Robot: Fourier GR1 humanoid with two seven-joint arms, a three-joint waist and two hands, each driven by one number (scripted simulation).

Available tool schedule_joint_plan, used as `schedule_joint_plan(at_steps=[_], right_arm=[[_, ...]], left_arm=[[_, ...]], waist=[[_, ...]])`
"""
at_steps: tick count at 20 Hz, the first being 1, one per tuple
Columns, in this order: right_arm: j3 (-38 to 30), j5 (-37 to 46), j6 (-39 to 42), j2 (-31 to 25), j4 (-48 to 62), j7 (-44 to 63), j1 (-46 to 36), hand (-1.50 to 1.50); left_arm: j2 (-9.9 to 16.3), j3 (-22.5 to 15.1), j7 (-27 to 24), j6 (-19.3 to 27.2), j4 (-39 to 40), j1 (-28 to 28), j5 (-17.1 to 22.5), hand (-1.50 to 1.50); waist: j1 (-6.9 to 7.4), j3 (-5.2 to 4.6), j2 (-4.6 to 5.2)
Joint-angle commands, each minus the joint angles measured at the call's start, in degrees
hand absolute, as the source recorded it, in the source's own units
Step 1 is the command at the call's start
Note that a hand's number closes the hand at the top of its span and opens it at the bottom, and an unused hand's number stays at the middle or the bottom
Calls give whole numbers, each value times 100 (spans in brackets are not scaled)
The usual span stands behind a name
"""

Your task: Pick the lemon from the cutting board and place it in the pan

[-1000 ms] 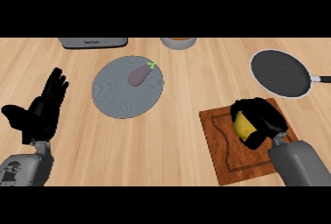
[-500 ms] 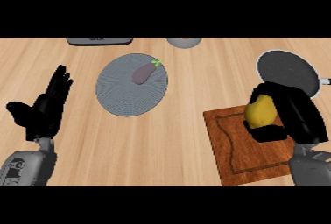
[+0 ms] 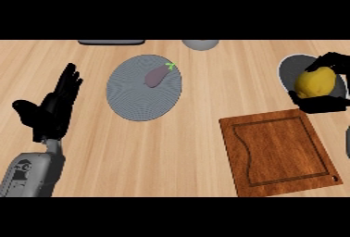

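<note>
One view only, from my head, looking steeply down on the wooden tabletop [image 3: 205, 139]. My left hand [image 3: 51, 109] rises from seven o'clock; my right hand [image 3: 328, 99] sits at the three o'clock edge. The cutting board [image 3: 280, 150] lies toward four o'clock, the grey plate [image 3: 140, 95] near eleven.

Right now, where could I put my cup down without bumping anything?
The cutting board is bare. Open counter lies between the plate and the board, and below the plate. It is crowded at the right, where the right hand holds the lemon over the pan.
</note>
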Motion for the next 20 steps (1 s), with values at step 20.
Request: schedule_joint_plan(at_steps=[20], right_arm=[[-1171, 809, -2779, -1848, 6201, -2785, -1876, 150]], left_arm=[[-443, -416, 4, -29, -109, -303, -157, 0]], waist=[[554, 58, 263]])
